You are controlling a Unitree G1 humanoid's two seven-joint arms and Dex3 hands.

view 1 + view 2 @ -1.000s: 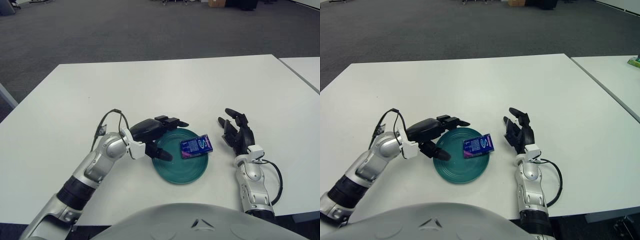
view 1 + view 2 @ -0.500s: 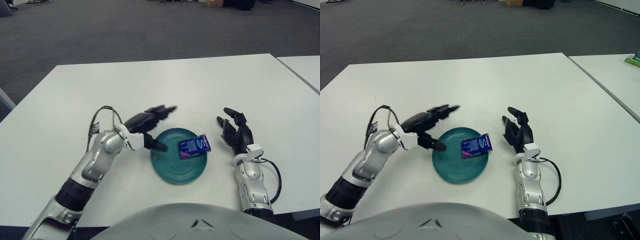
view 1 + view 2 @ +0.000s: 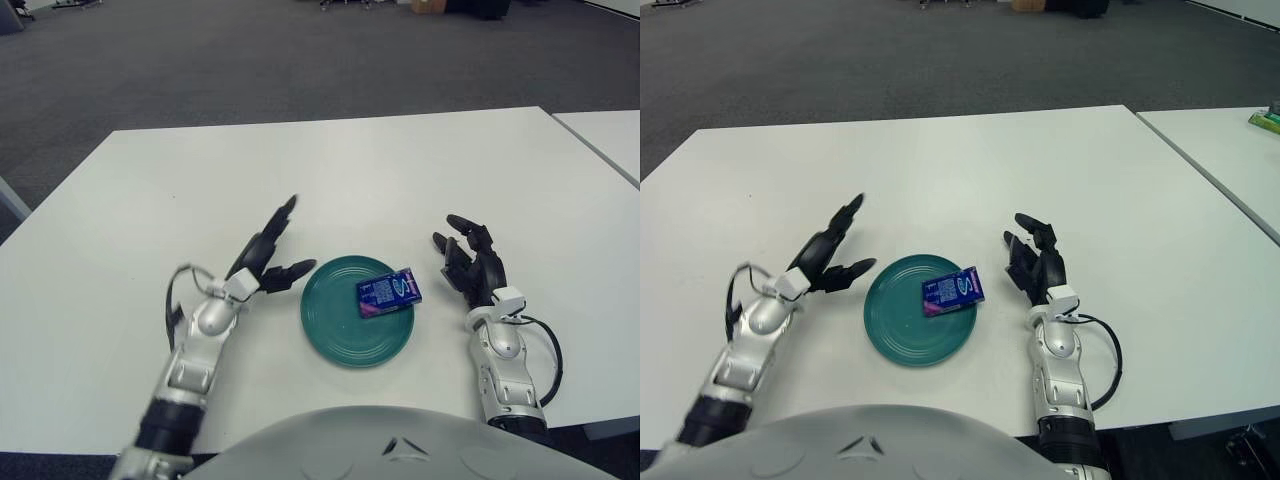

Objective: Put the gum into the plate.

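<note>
The gum pack (image 3: 389, 292), a small blue and purple packet with pale lettering, lay flat inside the teal plate (image 3: 340, 340), toward the plate's far right part, with its right end reaching over the rim on that side. It sat slightly askew, its long side running roughly left to right. Nothing was touching it.

The round plate rested on the white table (image 3: 330, 170), near the front edge and between the two hands.

The left hand (image 3: 264, 258) was just beside the plate's left rim, raised off the tabletop with the palm turned toward the plate. Its fingers (image 3: 283, 215) were spread and empty: the long ones pointed up and away from the robot, and a lower one reached toward the plate's edge without clearly touching it. A dark cable looped beside the silver forearm behind it.

The right hand (image 3: 474, 267) stood a little apart from the plate's right side, held level and pointing away from the robot, with the dark fingers (image 3: 1032, 226) loosely open, slightly bent and holding nothing. A black cable curled beside its forearm near the table's front edge.

A second white table (image 3: 1230, 150) stood to the right, separated by a narrow gap, with a small green object (image 3: 1269, 122) at its far edge. Grey carpet (image 3: 200, 60) stretched behind the tables.
</note>
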